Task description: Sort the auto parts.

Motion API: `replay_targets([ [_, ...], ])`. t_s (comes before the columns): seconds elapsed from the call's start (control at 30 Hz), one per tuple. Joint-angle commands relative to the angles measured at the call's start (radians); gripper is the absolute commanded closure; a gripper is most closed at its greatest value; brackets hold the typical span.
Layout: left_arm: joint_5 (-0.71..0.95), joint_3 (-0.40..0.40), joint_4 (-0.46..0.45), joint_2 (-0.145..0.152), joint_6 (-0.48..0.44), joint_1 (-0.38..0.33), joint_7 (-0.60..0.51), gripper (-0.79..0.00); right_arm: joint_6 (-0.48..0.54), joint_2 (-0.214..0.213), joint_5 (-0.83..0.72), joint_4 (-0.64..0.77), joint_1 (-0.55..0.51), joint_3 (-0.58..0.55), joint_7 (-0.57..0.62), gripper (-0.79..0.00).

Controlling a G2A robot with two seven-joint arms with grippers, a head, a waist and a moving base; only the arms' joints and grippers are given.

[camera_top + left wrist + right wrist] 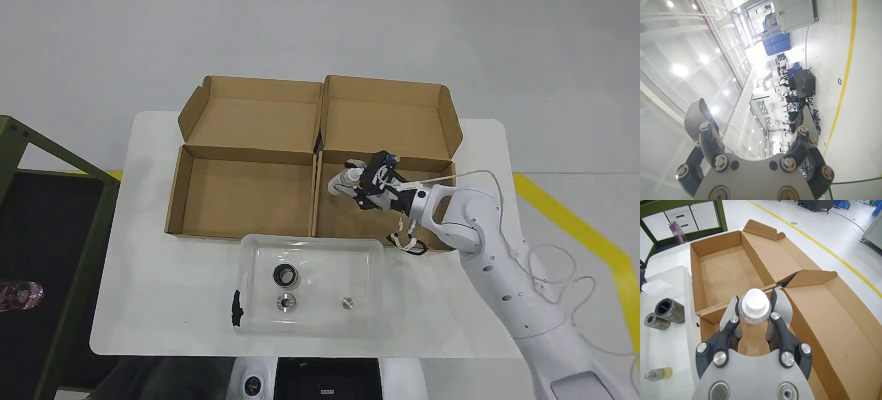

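Top view: right gripper (pixel 347 183) is over the right cardboard box (pixel 345 222), close to the wall next to the left cardboard box (pixel 240 195). Both boxes are open, lids folded back, side by side on the white table (pixel 150 250). I see a small whitish part (pixel 339 183) between the fingers. The clear tray (pixel 365 250) sits in front of the boxes, on the robot's side, with three parts in it: a dark-bored bearing sleeve (pixel 287 275), a steel cylinder (pixel 286 302) just beside it, and a small pin (pixel 347 302) apart from those two. Left wrist view: left gripper (pixel 753 109) points up at the hall ceiling and the workshop floor beyond, jaws spread wide, nothing between them. Right wrist view: right gripper (pixel 755 296) is clamped on the part (pixel 754 307), a clear round body with a white stepped cap, one finger pressing each side. It hangs above the right box (pixel 829 317) near the corner where it meets the left box (pixel 725 272); I can't tell its height above the floor of the box. The tray (pixel 668 340) is off to the side, with the bearing sleeve (pixel 668 309) touching the bored steel cylinder (pixel 656 321), and the pin (pixel 658 374), with a yellowish collar, lying well apart from them.
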State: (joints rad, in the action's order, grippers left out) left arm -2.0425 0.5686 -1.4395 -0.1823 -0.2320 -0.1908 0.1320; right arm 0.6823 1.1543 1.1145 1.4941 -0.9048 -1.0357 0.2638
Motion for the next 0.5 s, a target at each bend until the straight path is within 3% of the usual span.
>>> replay_targets([
  [0.0, 0.000, 0.000, 0.000, 0.000, 0.000, 0.000, 0.000, -0.785, -0.010, 0.004, 0.005, -0.022, 0.015, 0.014, 0.012, 0.000],
  [0.33, 0.000, 0.000, 0.000, 0.000, 0.000, 0.000, 0.000, -0.785, -0.071, 0.029, 0.042, -0.122, 0.076, 0.080, 0.032, -0.015],
  [0.4, 0.000, 0.000, 0.000, 0.000, 0.000, 0.000, 0.000, -0.785, -0.078, 0.034, 0.048, -0.137, 0.084, 0.092, 0.033, -0.068],
  [0.47, 0.000, 0.000, 0.000, 0.000, 0.000, 0.000, 0.000, -0.785, -0.083, 0.038, 0.053, -0.149, 0.091, 0.102, 0.033, -0.237],
])
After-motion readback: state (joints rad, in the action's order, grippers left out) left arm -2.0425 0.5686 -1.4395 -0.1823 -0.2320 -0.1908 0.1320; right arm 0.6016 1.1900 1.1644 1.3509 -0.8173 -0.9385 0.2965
